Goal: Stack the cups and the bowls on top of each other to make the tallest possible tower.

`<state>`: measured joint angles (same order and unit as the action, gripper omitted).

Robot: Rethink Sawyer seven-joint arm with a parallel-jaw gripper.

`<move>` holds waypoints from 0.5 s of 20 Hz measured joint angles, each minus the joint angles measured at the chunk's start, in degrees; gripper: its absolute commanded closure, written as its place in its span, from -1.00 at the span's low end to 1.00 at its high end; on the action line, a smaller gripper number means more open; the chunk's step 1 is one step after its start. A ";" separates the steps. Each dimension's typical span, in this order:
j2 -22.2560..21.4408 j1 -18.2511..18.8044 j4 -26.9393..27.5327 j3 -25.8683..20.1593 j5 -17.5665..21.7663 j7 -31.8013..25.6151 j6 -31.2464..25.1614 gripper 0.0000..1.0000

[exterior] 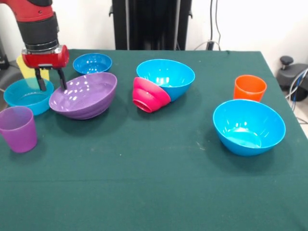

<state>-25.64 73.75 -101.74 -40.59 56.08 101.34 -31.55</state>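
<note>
While no tower exists yet and bowls and cups lie scattered on the green cloth, the red-black gripper (51, 80) hangs w/ fingers spread, holding nothing, betw. the shallow glossy purple plastic bowl (84, 95) and a blue plastic bowl (26, 96), probably to take the purple rim.

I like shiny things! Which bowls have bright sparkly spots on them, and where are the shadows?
Front view: white glints dot the purple bowl, and softer shine shows inside the big blue bowl. Front view: soft, faint shadows lie on the green tablecloth beneath the bowls and the purple cup.
</note>
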 measured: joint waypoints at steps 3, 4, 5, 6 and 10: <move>0.83 0.53 0.59 0.01 0.05 -1.24 -0.01 -1.00; 1.29 0.54 0.96 0.02 0.05 -1.59 -0.01 -1.00; 1.54 0.54 1.16 0.04 0.06 -1.73 -0.01 -1.00; 1.79 0.54 1.33 0.07 0.06 -1.84 -0.01 -1.00; 2.50 0.48 1.65 0.13 0.06 -1.87 -0.01 -1.00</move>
<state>-23.14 74.22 -100.09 -40.46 56.14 99.47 -31.56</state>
